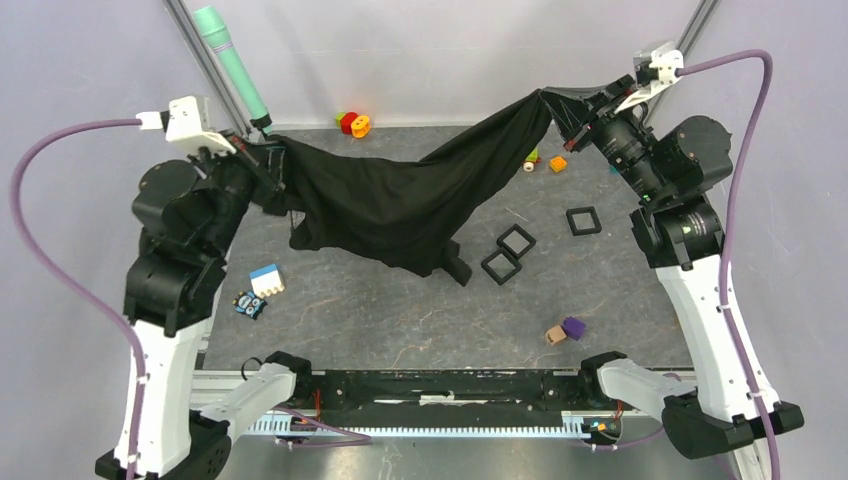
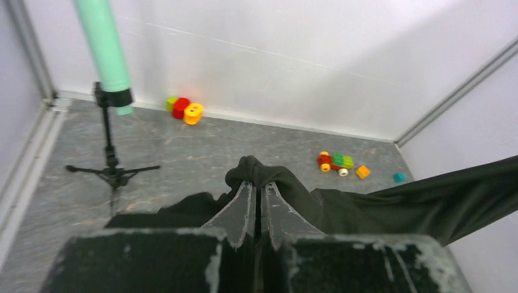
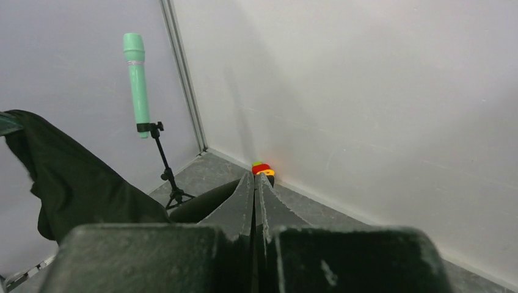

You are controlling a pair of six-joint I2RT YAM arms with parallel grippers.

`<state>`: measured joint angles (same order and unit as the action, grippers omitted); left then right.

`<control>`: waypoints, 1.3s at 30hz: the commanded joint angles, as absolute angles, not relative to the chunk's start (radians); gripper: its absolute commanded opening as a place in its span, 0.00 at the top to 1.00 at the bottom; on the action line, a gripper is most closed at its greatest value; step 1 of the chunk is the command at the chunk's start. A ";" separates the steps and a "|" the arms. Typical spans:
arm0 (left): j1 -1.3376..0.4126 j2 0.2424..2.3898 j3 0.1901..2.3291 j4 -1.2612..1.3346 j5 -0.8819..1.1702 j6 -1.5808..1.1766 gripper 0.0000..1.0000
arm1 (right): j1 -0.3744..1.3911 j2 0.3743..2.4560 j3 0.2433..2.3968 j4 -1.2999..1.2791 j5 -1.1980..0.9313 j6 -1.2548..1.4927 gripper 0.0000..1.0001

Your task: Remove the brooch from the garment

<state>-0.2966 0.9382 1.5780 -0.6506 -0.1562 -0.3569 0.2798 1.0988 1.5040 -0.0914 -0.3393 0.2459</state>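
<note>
The garment (image 1: pixel 400 200), a large black T-shirt, hangs stretched in the air between my two grippers and sags toward the table in the middle. Its print is not showing. My left gripper (image 1: pixel 275 160) is shut on a bunched fold of the garment (image 2: pixel 275 177) at its left end; the left gripper (image 2: pixel 257 182) has its jaws pressed together. My right gripper (image 1: pixel 562 108) is raised high at the back right and shut on the garment's other end; the right gripper (image 3: pixel 254 174) shows its jaws closed with cloth (image 3: pixel 73 183) trailing to the left. The brooch is hidden.
A green cylinder on a tripod (image 1: pixel 232 65) stands at the back left. A red and orange ring toy (image 1: pixel 353 124) lies by the back wall, an orange cube (image 1: pixel 558 164) at the back right. Three black square frames (image 1: pixel 516 240) lie right of centre. A blue-white block (image 1: pixel 266 280) and purple block (image 1: pixel 573 326) lie nearer.
</note>
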 commanded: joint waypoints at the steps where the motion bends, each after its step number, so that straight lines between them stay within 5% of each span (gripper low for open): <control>1: -0.293 0.941 1.707 -0.846 -0.241 -0.237 0.98 | 0.279 1.087 1.568 -0.178 -0.304 0.216 1.00; 9: -0.294 0.925 1.773 -1.014 -0.152 -0.226 0.98 | 0.279 1.132 1.476 -0.153 -0.294 0.204 1.00; 16: -0.292 1.064 1.603 -0.803 -0.162 -0.276 0.98 | 0.280 1.361 1.551 -0.013 -0.350 0.319 1.00; 19: -0.276 1.220 1.819 -0.827 -0.206 -0.244 0.98 | 0.281 1.481 1.674 0.068 -0.337 0.378 1.00; 25: -0.215 1.564 2.580 -1.072 -0.159 -0.155 0.98 | 0.216 1.738 2.244 -0.091 -0.367 0.405 1.00; 27: -0.215 1.504 2.465 -1.011 -0.082 -0.168 0.98 | 0.190 1.692 2.150 -0.048 -0.396 0.435 1.00; 35: -0.227 1.057 1.465 -0.665 0.232 -0.330 0.98 | 0.251 1.409 1.239 0.215 -0.399 0.402 1.00; 39: -0.262 0.927 1.157 -0.618 0.276 -0.396 0.98 | 0.276 1.434 1.028 0.243 -0.381 0.383 1.00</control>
<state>-0.2298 0.9871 1.3937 -0.7315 0.1425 -0.2932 0.2611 1.3724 1.2041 0.2016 -0.3920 0.4046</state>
